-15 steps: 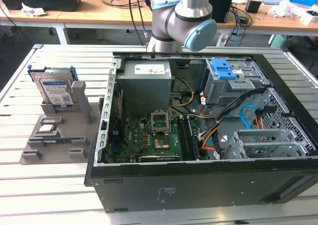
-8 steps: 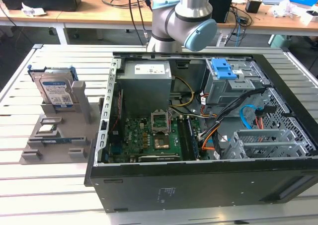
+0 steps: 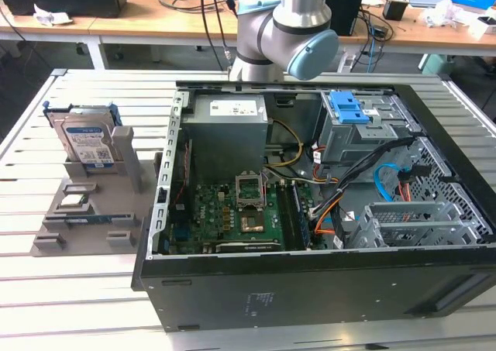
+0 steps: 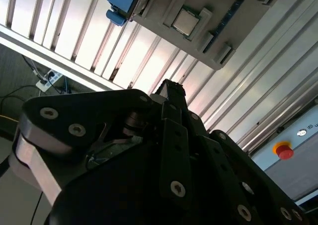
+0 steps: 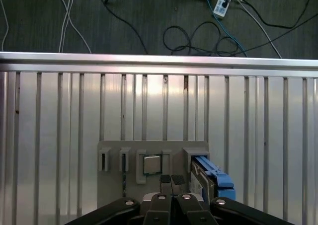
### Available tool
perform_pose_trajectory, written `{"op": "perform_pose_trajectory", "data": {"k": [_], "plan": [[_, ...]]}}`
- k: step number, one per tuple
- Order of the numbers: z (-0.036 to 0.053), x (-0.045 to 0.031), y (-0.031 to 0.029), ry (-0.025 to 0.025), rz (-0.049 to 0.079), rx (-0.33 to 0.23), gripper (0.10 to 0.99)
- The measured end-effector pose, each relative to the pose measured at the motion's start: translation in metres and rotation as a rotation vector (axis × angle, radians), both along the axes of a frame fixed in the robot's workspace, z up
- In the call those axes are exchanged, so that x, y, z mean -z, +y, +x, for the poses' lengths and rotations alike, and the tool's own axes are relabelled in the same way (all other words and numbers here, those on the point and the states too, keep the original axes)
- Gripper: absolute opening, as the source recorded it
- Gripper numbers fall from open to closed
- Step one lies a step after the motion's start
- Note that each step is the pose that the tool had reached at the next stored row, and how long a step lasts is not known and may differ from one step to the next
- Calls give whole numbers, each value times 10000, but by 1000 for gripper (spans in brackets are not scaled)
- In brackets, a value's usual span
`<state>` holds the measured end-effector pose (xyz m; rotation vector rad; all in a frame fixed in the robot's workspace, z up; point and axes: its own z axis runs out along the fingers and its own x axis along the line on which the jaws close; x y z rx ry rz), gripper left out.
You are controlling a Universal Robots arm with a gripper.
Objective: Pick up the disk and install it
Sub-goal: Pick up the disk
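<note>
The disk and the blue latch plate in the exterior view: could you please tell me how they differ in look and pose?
The disk is silver metal with a white-and-blue label in a blue frame; the blue latch plate is bare blue plastic. The disk stands on edge in the grey holder outside the computer case; the blue latch plate lies on top of the drive cage inside it. Both carry blue plastic.
</note>
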<state>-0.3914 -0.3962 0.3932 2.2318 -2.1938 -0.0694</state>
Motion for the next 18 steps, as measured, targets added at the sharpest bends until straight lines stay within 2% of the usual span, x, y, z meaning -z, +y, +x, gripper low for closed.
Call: {"op": "perform_pose_trajectory", "data": {"k": [1,2,3,4,5,6,9,13,18], "plan": [[0,0,0,-1,1,-1,169],[0,0,0,-1,1,-3,169],[0,0,0,0,1,-6,294],[0,0,0,0,0,-9,357],[0,0,0,0,1,-12,416],[0,0,0,0,1,-13,416],[0,0,0,0,1,-19,600],[13,0,3,0,0,-22,600],[124,0,28,0,0,-24,600]]}}
